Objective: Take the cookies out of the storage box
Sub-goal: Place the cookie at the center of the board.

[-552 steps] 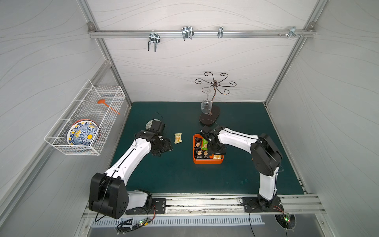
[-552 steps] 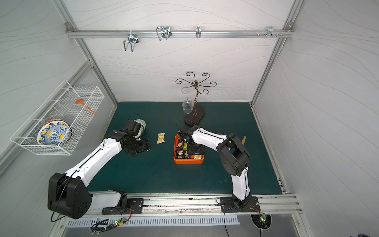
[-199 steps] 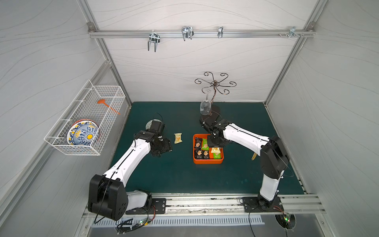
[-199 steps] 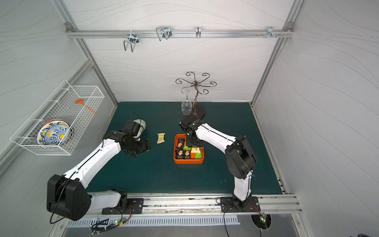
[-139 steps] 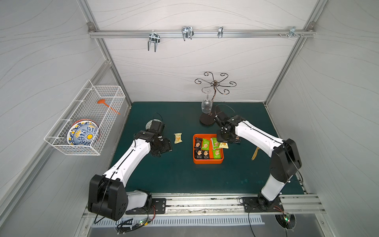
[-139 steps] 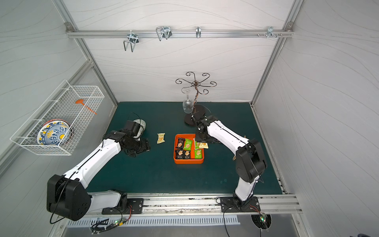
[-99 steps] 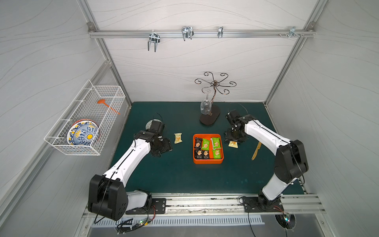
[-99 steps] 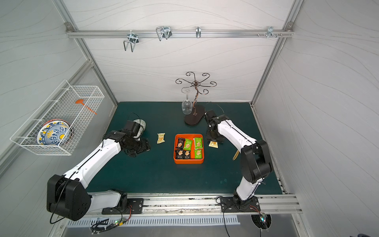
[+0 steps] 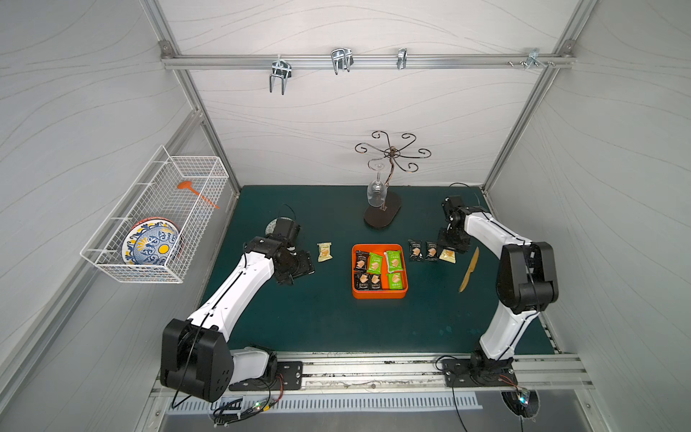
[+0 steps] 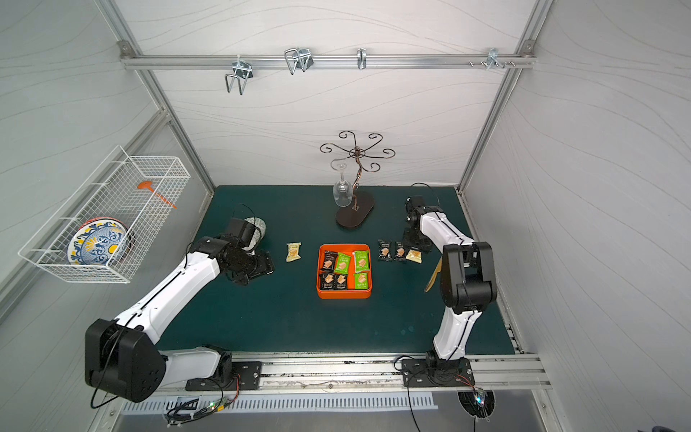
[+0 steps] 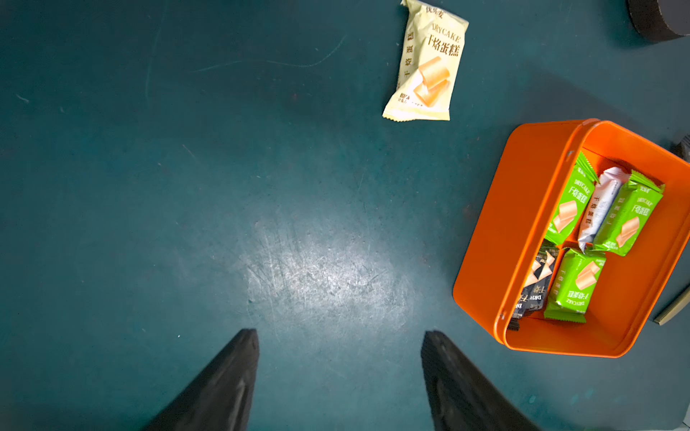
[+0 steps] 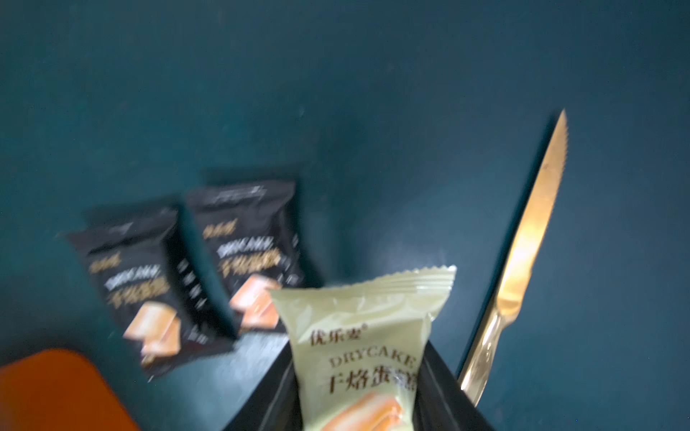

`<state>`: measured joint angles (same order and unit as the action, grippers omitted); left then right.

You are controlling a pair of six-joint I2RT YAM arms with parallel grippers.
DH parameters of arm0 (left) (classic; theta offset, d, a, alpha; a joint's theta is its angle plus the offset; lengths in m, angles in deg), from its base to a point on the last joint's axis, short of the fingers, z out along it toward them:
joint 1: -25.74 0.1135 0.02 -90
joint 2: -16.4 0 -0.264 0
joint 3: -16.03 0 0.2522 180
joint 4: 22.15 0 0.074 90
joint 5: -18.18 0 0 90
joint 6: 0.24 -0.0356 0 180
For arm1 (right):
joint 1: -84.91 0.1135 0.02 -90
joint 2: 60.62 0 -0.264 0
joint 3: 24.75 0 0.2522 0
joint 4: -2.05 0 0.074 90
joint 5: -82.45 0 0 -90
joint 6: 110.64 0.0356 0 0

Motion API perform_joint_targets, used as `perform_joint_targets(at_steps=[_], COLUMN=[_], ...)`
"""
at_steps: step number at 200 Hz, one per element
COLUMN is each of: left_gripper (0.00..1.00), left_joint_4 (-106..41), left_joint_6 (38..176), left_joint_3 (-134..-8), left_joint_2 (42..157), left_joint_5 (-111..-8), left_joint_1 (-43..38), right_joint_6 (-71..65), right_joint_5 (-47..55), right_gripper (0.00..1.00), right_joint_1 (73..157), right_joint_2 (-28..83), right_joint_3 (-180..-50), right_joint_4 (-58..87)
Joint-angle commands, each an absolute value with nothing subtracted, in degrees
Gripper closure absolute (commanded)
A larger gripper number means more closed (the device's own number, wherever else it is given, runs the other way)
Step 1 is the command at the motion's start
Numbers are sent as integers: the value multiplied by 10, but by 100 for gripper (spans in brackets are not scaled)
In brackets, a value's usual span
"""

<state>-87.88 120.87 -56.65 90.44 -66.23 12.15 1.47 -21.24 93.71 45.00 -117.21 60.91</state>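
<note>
- Storage box (image 9: 379, 295) (image 10: 344, 295): orange, flat on the green mat (image 9: 321, 321) at mid-table, sides square to the table edges
- Cookies (image 9: 374, 263) in the box: six packets face up in both top views, in two rows of three, a black one and two green behind, two black and one green in front; every long axis runs front to back
- White packet (image 11: 599, 209): shown by the left wrist view, wedged between the two rear green ones, same heading
- Right gripper (image 12: 360, 380): clamped on a held pale-yellow packet (image 12: 367, 317) (image 9: 447, 256), to the right of the box; the packet's long axis lies along the fingers and its crimped end sticks out past the tips; contact with the mat cannot be told
- Two black packets (image 9: 415, 250) (image 12: 149, 298): on the mat between box and held packet, side by side, long axes near parallel, front to back
- Loose pale-yellow packet (image 9: 324, 251) (image 11: 425, 63): on the mat left of the box, long axis front to back, slightly skewed
- Left gripper (image 11: 339, 334): jaws apart, nothing between them, over bare mat short of the loose packet
- Knife (image 9: 469, 269) (image 12: 522, 253): gold-coloured, on the mat just right of the right gripper, clear of all packets
</note>
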Motion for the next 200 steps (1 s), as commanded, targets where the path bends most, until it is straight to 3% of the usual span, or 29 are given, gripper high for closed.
perform_joint_targets(at_steps=[1, 162, 200], left_gripper=[26, 26, 26], left_joint_4=[-890, -924, -927], left_joint_6=[1218, 1232, 1234], left_joint_3=[-591, -587, -589], left_joint_2=[906, 885, 879], left_joint_5=[-677, -697, -691], left_joint_1=[123, 124, 123], right_joint_6=[-16, -19, -16], right_joint_5=[-209, -179, -174], right_gripper=[54, 53, 45], right_joint_1=[921, 902, 903], right_joint_2=[471, 577, 569], right_joint_3=[-1196, -1210, -1212], right_joint_4=[596, 566, 566])
